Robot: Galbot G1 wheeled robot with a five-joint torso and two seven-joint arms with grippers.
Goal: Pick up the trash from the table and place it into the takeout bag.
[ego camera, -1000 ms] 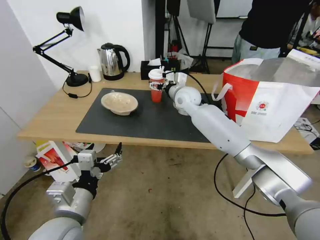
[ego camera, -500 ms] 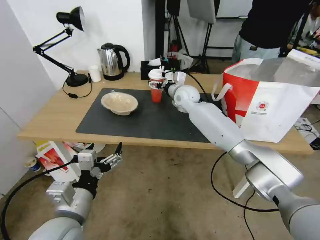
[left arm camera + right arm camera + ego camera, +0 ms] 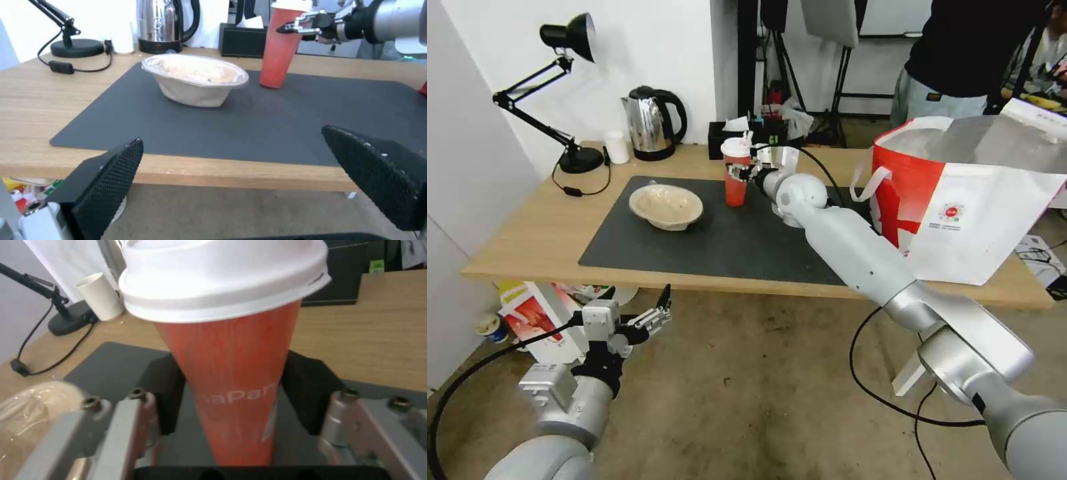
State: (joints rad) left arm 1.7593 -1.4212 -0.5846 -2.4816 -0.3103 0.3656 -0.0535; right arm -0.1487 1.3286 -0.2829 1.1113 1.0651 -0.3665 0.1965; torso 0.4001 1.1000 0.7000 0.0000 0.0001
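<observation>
Red translucent cup with white lid stood on the dark grey mat, beside the beige bowl. Your right gripper pinched its tapered wall; it could've slipped or tipped. Left gripper hung spread below the mat.

- The red cup bears white lettering on its side, readable in part as "aPar".
- The takeout bag's small red logo is too small to read.

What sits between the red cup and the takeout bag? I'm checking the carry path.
In the head view, the right arm's wrist crosses that stretch of dark mat between red cup and takeout bag.
</observation>
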